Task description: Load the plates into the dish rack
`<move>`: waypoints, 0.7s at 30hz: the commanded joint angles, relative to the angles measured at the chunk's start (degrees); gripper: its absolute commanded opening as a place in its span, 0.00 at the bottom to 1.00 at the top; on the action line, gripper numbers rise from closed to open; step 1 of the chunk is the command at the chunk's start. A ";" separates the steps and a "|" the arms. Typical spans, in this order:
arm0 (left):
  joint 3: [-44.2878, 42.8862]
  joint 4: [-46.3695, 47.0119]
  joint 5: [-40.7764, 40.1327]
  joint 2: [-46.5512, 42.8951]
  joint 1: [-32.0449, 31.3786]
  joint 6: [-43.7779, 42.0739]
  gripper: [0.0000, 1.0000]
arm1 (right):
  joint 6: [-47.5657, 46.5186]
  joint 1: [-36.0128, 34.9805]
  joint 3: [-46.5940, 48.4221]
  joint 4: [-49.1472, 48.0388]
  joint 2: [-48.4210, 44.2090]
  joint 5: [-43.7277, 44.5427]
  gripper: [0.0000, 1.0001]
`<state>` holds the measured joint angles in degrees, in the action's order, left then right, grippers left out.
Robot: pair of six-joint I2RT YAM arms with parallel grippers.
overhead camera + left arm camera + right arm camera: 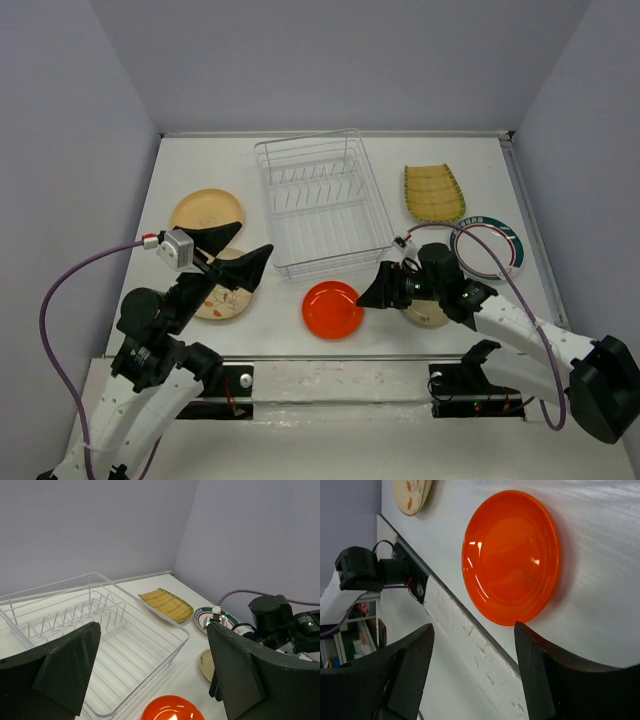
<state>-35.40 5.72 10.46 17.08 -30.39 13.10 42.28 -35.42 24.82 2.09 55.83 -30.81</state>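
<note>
The white wire dish rack (268,210) stands empty at the table's middle back. The small orange-red plate (333,309) lies in front of it. My left gripper (238,252) is open and empty, raised over a cream patterned plate (222,298), with the tan-yellow plate (207,212) behind it. My right gripper (372,290) is open and empty, low, just right of the orange-red plate (510,555). The second cream plate (428,314) is partly hidden under the right arm. The yellow-green ribbed plate (433,192) and the green-ringed white plate (487,247) lie at the right.
The left wrist view shows the rack (145,607), the orange-red plate (172,709), the ribbed plate (166,605) and the right arm (275,622). A metal rail (330,378) runs along the table's near edge. Grey walls enclose the table.
</note>
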 commanded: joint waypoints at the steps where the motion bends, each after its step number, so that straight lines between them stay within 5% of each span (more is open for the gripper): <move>1: -1.96 2.28 0.97 -1.61 -0.28 -1.06 0.99 | 2.01 -2.81 0.50 -7.10 1.03 4.52 0.71; 21: -1.87 2.19 -1.23 -2.41 -0.37 -1.76 0.99 | 5.00 -4.22 -4.51 -11.22 7.00 14.46 0.61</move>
<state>-35.40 5.63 10.13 15.49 -30.41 12.47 46.33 -39.09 20.86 -4.64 61.17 -17.78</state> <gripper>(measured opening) 0.990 0.600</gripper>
